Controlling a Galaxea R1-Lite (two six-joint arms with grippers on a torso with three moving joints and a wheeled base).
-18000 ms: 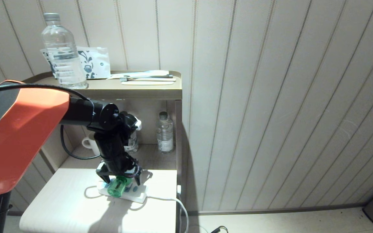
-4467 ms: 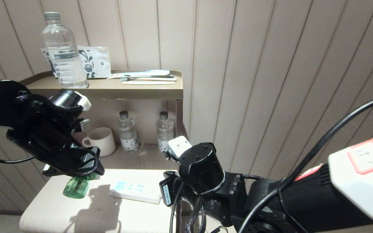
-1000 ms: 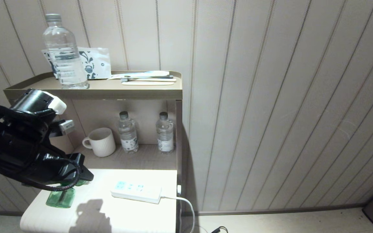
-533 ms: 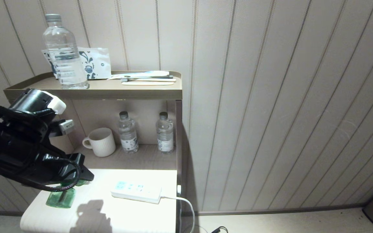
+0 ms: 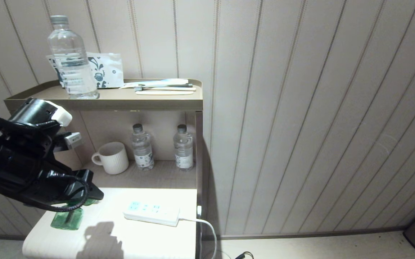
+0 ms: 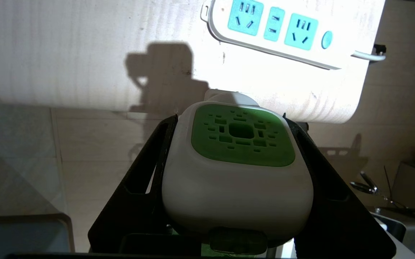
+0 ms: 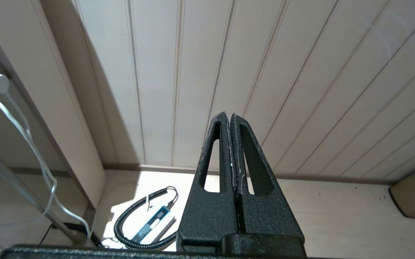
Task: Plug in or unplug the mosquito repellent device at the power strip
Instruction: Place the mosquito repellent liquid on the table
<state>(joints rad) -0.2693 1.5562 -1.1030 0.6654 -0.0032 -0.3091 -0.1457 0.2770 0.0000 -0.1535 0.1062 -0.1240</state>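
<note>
You get warm, even indoor light on the panelled wall (image 5: 301, 108), but the pale surface (image 5: 149, 233) is lit hard from above and nearly washes out. The left tool (image 5: 85, 201) throws a crisp dark shadow onto it, and your left wrist view shows that same sharp silhouette beside the power strip (image 6: 283, 32). There the white top of the repellent device (image 6: 236, 187) sits in shade and looks grey, while the floor behind is dim. In your right wrist view a bright patch glares on the floor (image 7: 337, 216) past the right tool (image 7: 230, 118). Everything stays in focus; the wall lines fan outward toward the frame edges.
</note>
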